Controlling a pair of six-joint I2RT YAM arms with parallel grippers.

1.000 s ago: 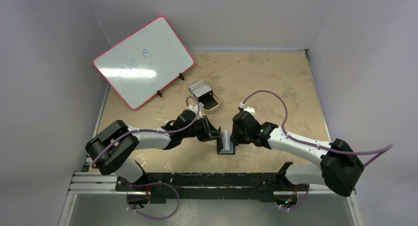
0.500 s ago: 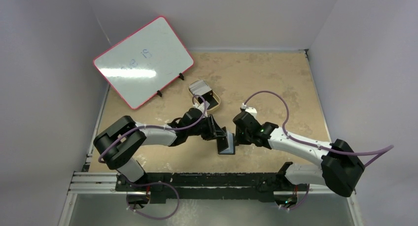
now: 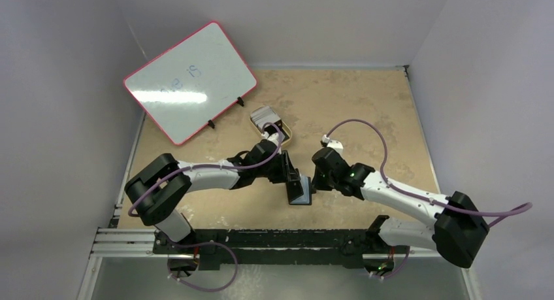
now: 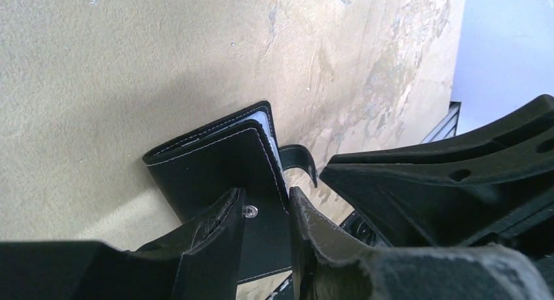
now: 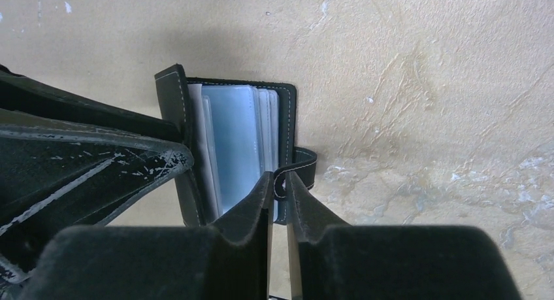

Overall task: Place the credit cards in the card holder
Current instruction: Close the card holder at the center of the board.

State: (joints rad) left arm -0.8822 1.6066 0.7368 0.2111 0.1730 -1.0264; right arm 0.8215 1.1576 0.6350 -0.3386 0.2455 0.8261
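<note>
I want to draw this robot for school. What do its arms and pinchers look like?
The left arm and right arm are white tubes with chunky black joints, and a thin purple cable loops along each. The left gripper and right gripper each have two black wedge-shaped fingers; the left's are scuffed whitish.

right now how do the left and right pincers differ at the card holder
The left pincer has its jaws apart, at the snap cover of the card holder; the right pincer is nearly closed, pinching the holder's strap. Left reaches in from the holder's left, right from its right. Both are black, at the open holder.
</note>
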